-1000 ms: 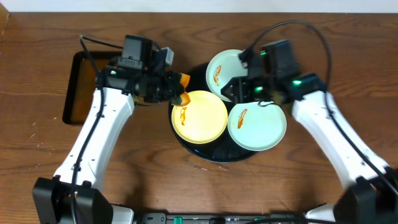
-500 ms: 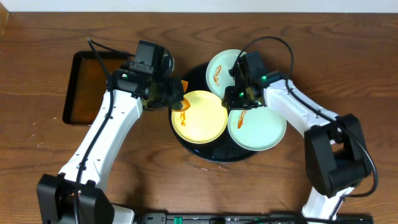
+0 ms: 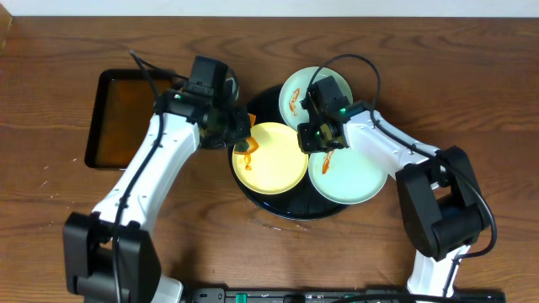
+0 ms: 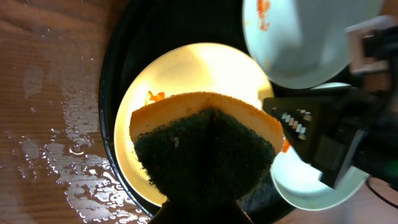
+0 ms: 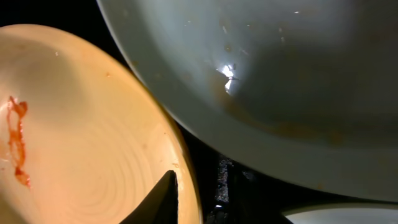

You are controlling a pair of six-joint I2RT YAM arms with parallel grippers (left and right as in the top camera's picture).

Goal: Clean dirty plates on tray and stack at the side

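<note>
The round black tray (image 3: 257,195) holds three plates. The pale yellow plate (image 3: 274,164) lies at its left with a sauce smear near its left rim. One mint plate (image 3: 305,91) sits at the back and one mint plate (image 3: 354,177) at the right; both are smeared. My left gripper (image 3: 236,128) is shut on an orange sponge (image 3: 249,139) with a dark green face (image 4: 205,149), held over the yellow plate's (image 4: 186,68) left part. My right gripper (image 3: 315,139) is open, its fingers (image 5: 199,199) either side of the yellow plate's (image 5: 81,137) right rim, under the back mint plate's (image 5: 280,74) edge.
A smaller rectangular black tray (image 3: 94,126) with a brown inside lies at the far left. Water drops (image 4: 68,149) wet the wooden table beside the round tray (image 4: 127,43). The right arm (image 4: 336,134) shows in the left wrist view between the two mint plates.
My right gripper has come down from above the join of the mint plates to the yellow plate's right rim. My left gripper has come down slightly with the sponge.
</note>
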